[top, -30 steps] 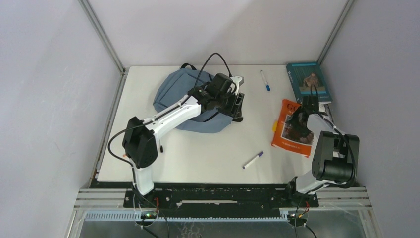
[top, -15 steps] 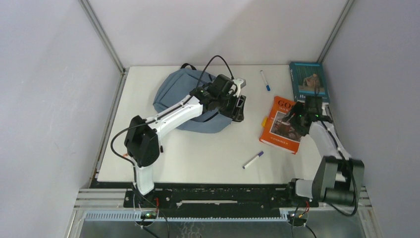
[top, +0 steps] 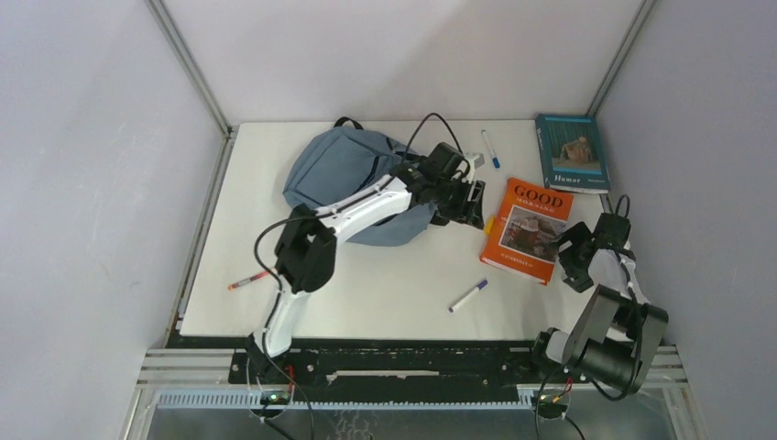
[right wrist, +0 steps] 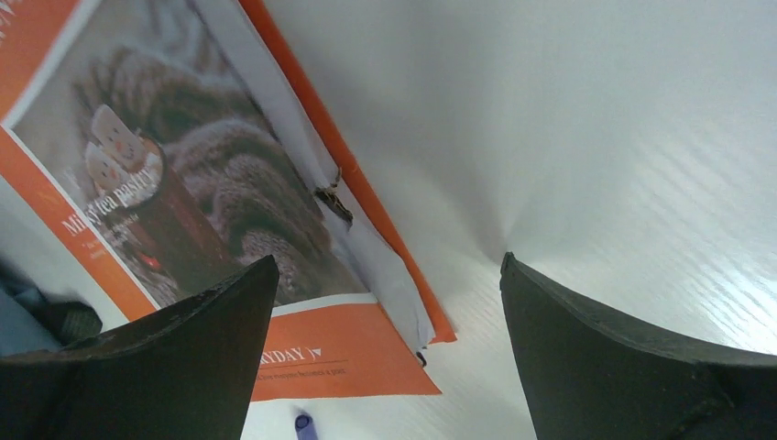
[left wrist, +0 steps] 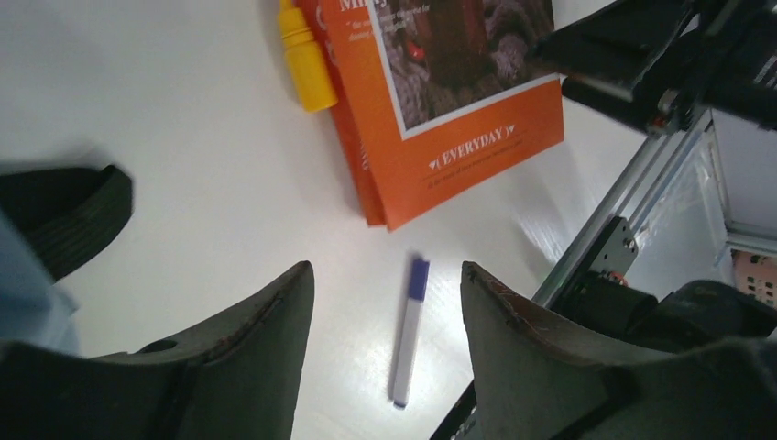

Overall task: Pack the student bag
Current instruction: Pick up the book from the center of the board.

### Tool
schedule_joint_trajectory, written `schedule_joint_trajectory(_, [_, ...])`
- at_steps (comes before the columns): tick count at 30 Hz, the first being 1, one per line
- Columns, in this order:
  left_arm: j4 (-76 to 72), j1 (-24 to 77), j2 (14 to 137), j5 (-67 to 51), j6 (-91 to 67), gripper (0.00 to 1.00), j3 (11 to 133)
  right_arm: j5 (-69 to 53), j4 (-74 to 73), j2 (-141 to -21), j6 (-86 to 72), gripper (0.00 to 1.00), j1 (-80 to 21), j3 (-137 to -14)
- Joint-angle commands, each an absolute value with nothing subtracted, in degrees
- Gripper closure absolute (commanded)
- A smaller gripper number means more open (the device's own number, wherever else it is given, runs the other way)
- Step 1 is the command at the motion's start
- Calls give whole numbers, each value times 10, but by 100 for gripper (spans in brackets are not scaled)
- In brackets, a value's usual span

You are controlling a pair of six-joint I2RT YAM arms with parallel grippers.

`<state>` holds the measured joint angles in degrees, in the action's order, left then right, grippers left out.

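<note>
surface: white table (top: 385, 275) sitting inside a grey-walled booth
left gripper (left wrist: 385, 275): hanging above the table with fingers spread wide, gripping nothing; reaching out past the right side of the student bag toward the orange book
right gripper (right wrist: 389, 266): hovering low over bare table just beside the right edge of the orange book, fingers wide apart, carrying nothing
orange book (top: 527, 229): lying flat, cover up, between the two grippers
yellow highlighter (left wrist: 307, 55): lying right against the left edge of the orange book
purple-capped marker (left wrist: 408, 330): lying on the table nearer the arm bases than the orange book, showing between the left fingers in the wrist view
student bag (top: 344, 174): lying on the far-left part of the table, partly under the left arm; showing a black strap at the left edge of the left wrist view; zipped or unzipped, cannot tell
blue-capped marker (top: 491, 148): lying near the far edge, between student bag and teal book
teal book (top: 572, 151): lying flat in the far-right corner, right up against the orange book
red pen (top: 248, 280): lying near the left edge, well apart from everything else
</note>
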<state>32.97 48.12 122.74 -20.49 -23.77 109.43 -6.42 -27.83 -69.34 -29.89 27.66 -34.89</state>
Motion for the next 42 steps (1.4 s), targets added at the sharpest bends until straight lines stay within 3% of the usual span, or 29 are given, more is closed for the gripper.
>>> schedule_joint_trajectory(1, [315,489,1293,-249,-294,35,1171,-143,-209,-732,-304,1,281,-343])
schedule_joint_trajectory(9, [305,495,1356,-265,-333,37,1175,-191,-179,-758,-306,1,282,-336])
schedule_joint_trajectory(28, [247,515,1431,-342,-383,47,1219,-200,-165,-734,-311,29,285,-312])
schedule_joint_trajectory(31, [247,517,1438,-351,-387,52,1232,-201,-169,-728,-312,38,286,-309])
schedule_joint_trajectory(36, [246,519,1432,-361,-384,65,1234,-202,-182,-695,-316,63,290,-302])
schedule_joint_trajectory(41, [246,521,1413,-381,-384,64,1230,-200,-219,-626,-322,100,296,-302])
schedule_joint_trajectory(42, [245,521,1405,-382,-382,63,1226,-199,-230,-610,-324,100,298,-303])
